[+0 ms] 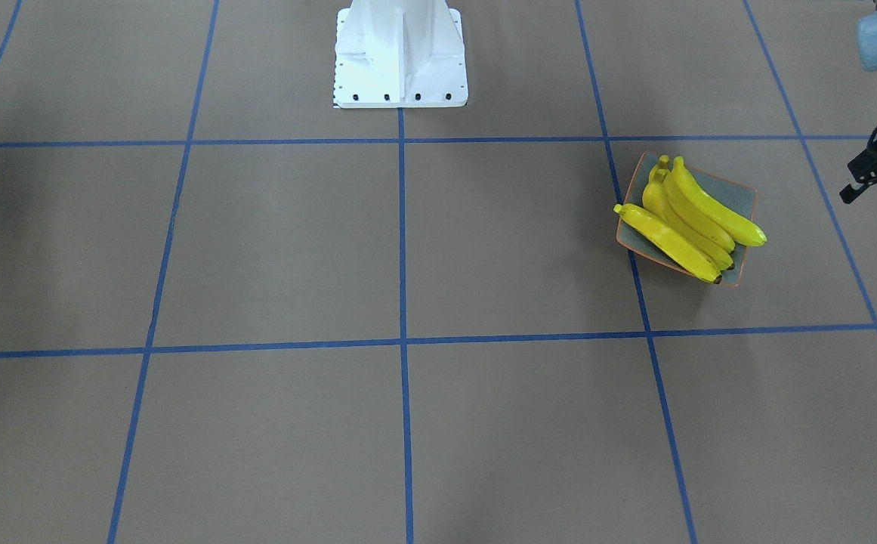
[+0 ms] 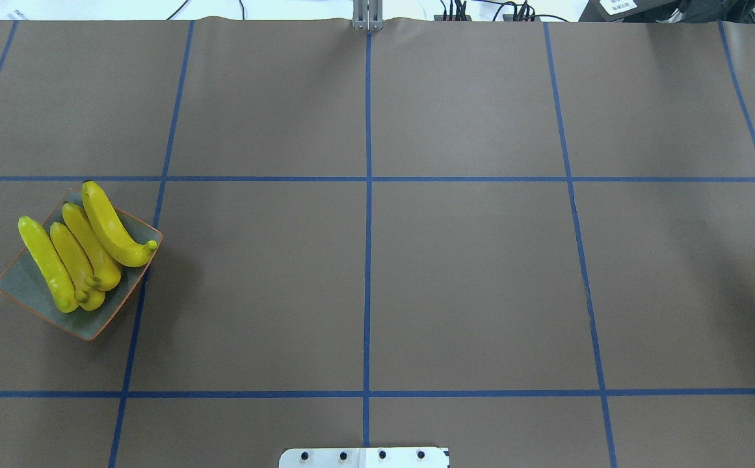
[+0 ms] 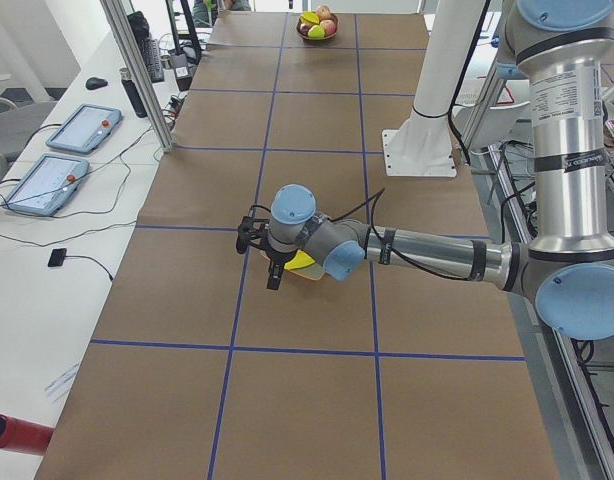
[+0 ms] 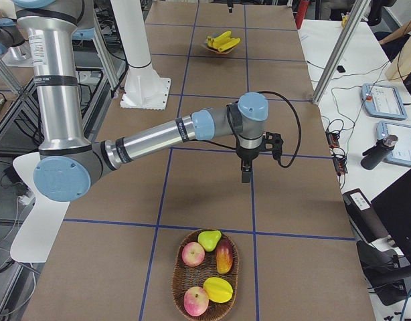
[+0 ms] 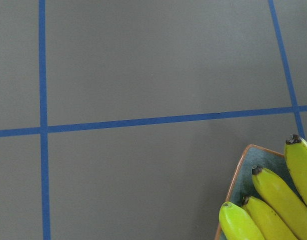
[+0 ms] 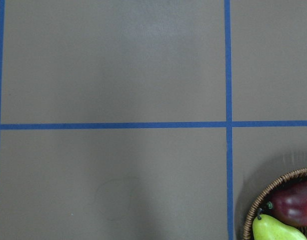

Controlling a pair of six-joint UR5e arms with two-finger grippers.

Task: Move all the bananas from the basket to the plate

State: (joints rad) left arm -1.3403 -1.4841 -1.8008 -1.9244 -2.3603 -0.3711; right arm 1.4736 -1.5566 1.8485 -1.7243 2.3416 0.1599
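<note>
Bananas [image 2: 84, 250] gleam smooth and waxy, plastic-looking. The plate [image 2: 26, 286] shows a speckled satin glaze (thin orange rim). The table cover [image 2: 468, 273] is matt brown paper crossed by shinier blue tape [image 2: 368, 260]. The basket [image 4: 180, 278] is rough woven wicker.

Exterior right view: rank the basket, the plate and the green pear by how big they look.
1. Basket, clearly largest.
2. Plate, a narrow second, though it sits far from the camera.
3. Green pear, close to the camera, so true sizes stay unsure.

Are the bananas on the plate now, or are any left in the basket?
All on it: four bananas lie side by side on the plate, and the basket shows only other fruit.
</note>
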